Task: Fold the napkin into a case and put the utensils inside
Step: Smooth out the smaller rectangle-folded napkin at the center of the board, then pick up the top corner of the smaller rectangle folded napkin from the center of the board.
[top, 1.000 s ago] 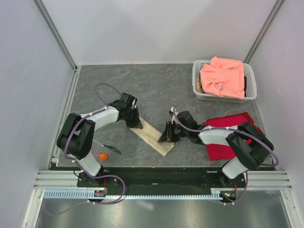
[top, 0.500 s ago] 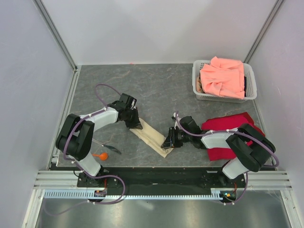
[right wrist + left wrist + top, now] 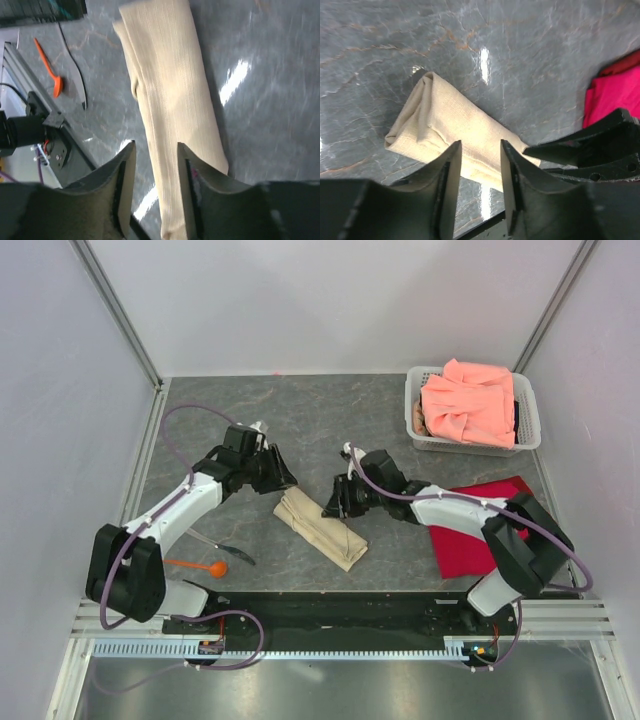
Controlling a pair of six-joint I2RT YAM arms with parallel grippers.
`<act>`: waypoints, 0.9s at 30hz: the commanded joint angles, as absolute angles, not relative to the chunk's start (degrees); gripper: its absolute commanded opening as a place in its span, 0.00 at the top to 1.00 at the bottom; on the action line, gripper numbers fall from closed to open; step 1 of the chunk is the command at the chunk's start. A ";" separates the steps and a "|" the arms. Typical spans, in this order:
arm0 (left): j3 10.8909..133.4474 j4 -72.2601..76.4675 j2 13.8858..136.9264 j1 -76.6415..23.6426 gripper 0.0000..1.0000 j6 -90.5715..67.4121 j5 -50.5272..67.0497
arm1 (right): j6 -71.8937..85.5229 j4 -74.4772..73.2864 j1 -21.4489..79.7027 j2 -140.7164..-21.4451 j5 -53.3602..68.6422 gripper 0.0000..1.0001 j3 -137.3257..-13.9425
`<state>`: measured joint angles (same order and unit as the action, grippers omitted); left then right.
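Note:
The napkin point(image 3: 320, 529) lies on the grey table as a long, narrow beige fold, running diagonally between the two arms. It also fills the left wrist view as the napkin point(image 3: 451, 131) and the right wrist view as the napkin point(image 3: 172, 95). My left gripper point(image 3: 287, 480) hovers off its upper-left end, open and empty point(image 3: 480, 152). My right gripper point(image 3: 335, 507) hangs over its far side, open, with the cloth lying loose below the jaws point(image 3: 155, 152). The utensils lie at the front left: an orange spoon point(image 3: 202, 565) point(image 3: 51, 67) and a thin dark utensil point(image 3: 226, 551) point(image 3: 73, 67).
A white basket point(image 3: 413, 408) holding a salmon-pink cloth point(image 3: 468, 400) stands at the back right. A bright red cloth point(image 3: 470, 540) lies under the right arm and shows in the left wrist view point(image 3: 615, 95). A metal rail point(image 3: 300, 618) runs along the near edge.
Both grippers have opened and let go of the napkin. The left arm has drawn back up and to the left, the right gripper has lifted off toward the far side. The napkin stays folded.

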<state>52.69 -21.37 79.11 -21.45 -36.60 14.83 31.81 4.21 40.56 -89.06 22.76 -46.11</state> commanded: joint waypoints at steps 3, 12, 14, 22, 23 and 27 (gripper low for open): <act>52.99 -22.59 83.13 -17.67 0.48 -35.42 16.34 | 26.63 2.46 40.61 -99.74 23.55 0.50 -59.47; 55.55 -21.97 90.00 -16.96 0.50 -34.98 18.99 | 24.00 0.53 42.36 -109.68 26.19 0.39 -69.25; 55.29 -21.71 90.79 -16.96 0.53 -35.07 19.33 | 23.03 0.35 42.98 -110.56 25.58 0.37 -69.87; 52.74 -18.72 88.86 -16.88 0.78 -37.79 21.26 | 19.08 0.17 44.91 -110.74 21.89 0.41 -71.02; 52.56 -18.29 88.94 -16.79 0.80 -38.05 21.70 | 18.55 0.18 45.09 -110.66 21.36 0.41 -71.19; 51.60 -16.35 89.21 -16.26 0.93 -39.98 24.52 | 18.63 1.05 45.44 -110.04 20.22 0.42 -70.93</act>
